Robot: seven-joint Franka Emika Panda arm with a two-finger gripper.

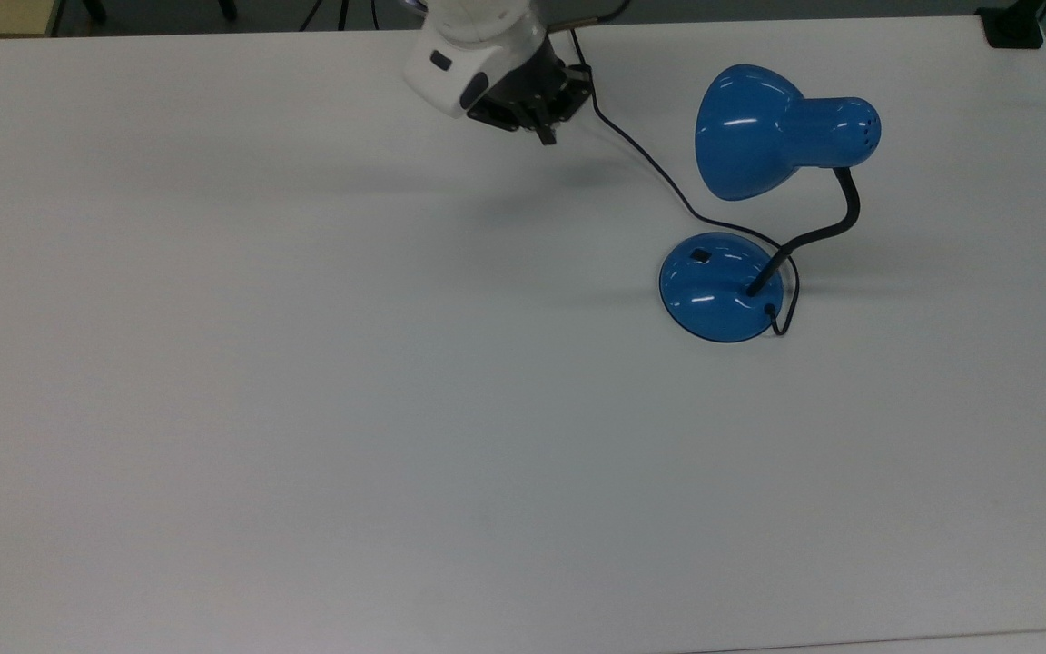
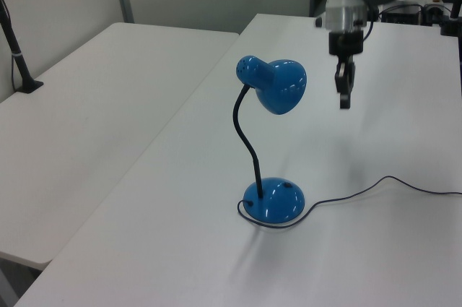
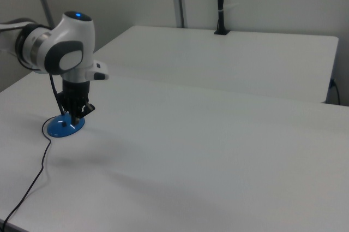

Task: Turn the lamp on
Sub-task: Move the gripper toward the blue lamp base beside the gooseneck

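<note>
The lamp stands on the white table (image 1: 305,363), toward the top view's right. Its blue shade (image 1: 759,132) hangs on a black gooseneck (image 1: 827,227) over the round blue base (image 1: 721,286). A small black switch (image 1: 701,256) sits on the base. The black cord (image 1: 641,154) runs from the base to the table's far edge. My gripper (image 1: 546,136) hovers above the table by the cord, left of the shade in the top view, shut and holding nothing. In the left view the gripper (image 2: 345,97) hangs right of the shade (image 2: 278,84). In the right view it (image 3: 78,116) is in front of the base (image 3: 64,126).
A second white table (image 2: 108,90) stands alongside, across a narrow gap. A black clamped post (image 2: 18,54) rises at its far side. A black clamp (image 1: 1013,27) sits on the corner of my table at the top view's upper right.
</note>
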